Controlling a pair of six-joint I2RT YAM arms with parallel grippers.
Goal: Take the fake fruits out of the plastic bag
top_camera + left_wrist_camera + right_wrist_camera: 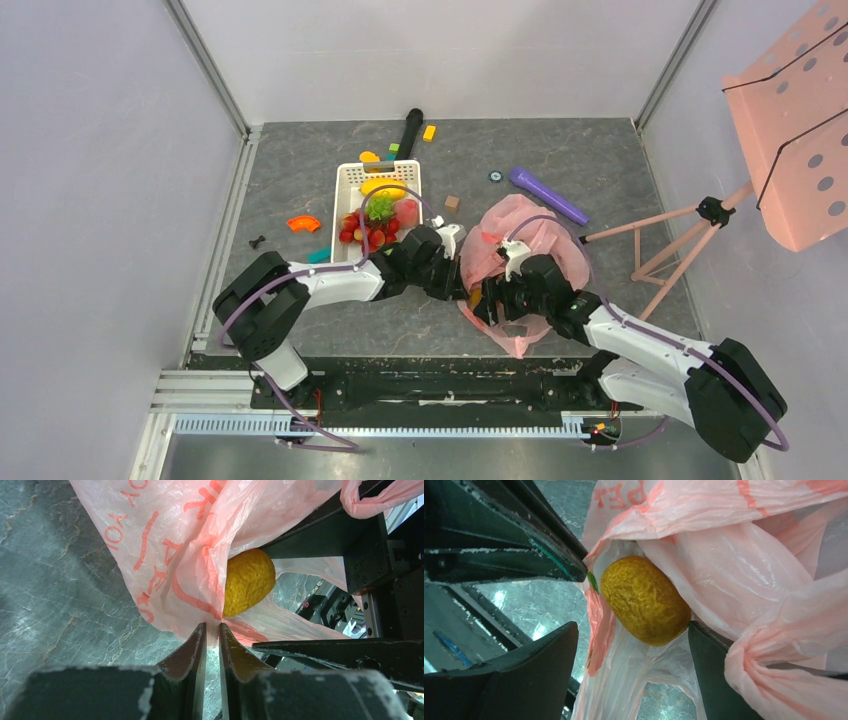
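While one yellow fruit lies inside the bag on the worktop, the right pincer straddles it, released and not yet gripping. The left pincer is clenched on the bag's film. Other fruits sit in the basket, so the task looks nearly done, with at least this fruit left.

Pale walls surround a grey marbled table, pink stand at right.
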